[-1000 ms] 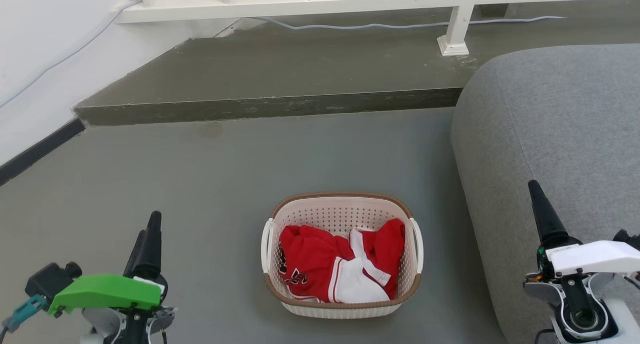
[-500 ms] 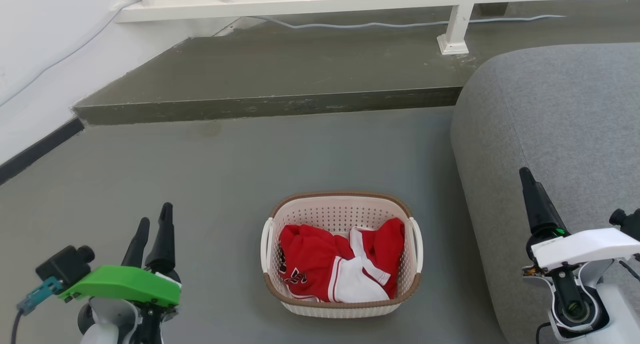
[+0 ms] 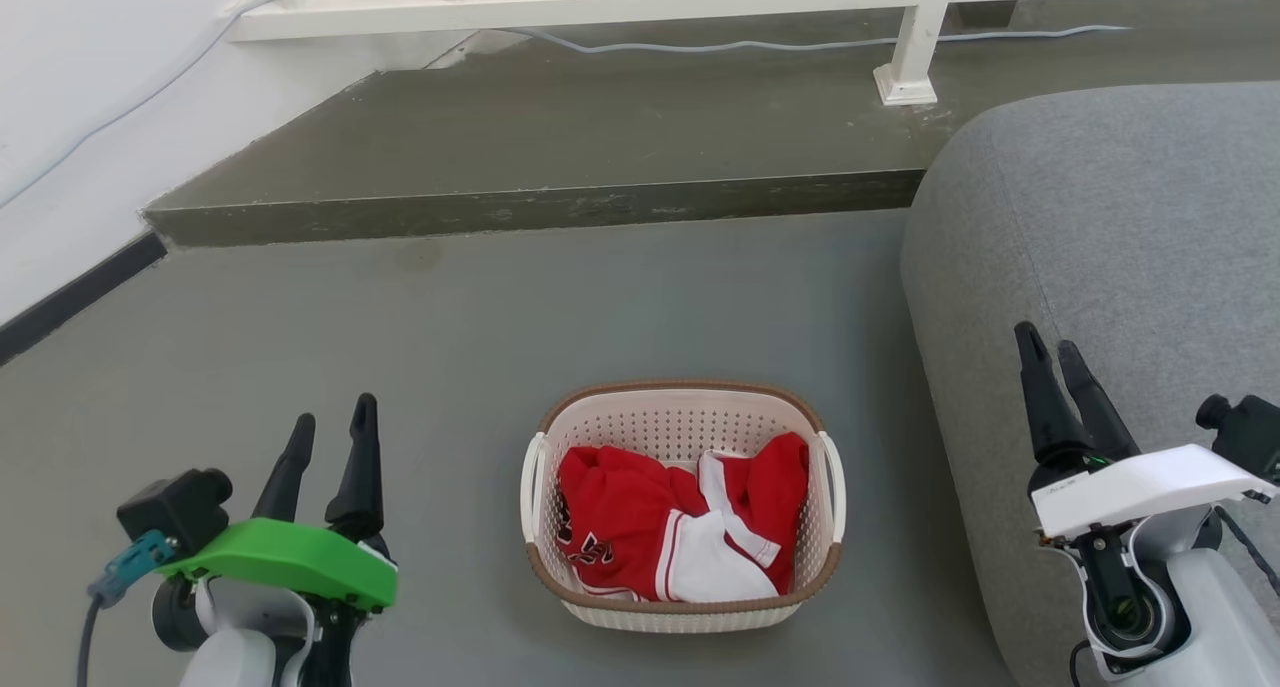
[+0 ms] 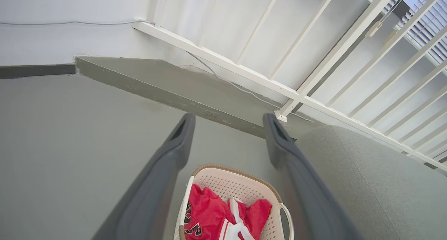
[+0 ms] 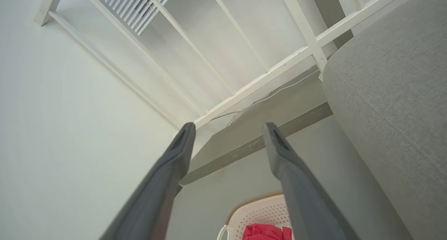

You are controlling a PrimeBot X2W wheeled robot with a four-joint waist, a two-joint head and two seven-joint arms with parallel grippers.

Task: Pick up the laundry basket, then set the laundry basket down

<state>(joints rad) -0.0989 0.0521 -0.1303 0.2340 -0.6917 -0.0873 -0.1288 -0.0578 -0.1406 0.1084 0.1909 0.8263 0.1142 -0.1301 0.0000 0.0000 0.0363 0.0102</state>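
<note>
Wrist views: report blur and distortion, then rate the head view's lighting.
Left wrist view: left gripper soft and smeared near the lens, laundry basket sharp, railing lines splayed by the wide angle. Right wrist view: right gripper equally soft, white wall washed out. Head view: even, soft light, only faint shadows.

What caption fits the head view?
Laundry basket of red clothes sits on the floor between the left gripper and right gripper, both open.

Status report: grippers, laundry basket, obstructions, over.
Left gripper open, empty, left of the laundry basket. Right gripper open, empty, by the grey sofa. Basket sits on the floor, clothing inside, handles untouched. Sofa close on its right.
</note>
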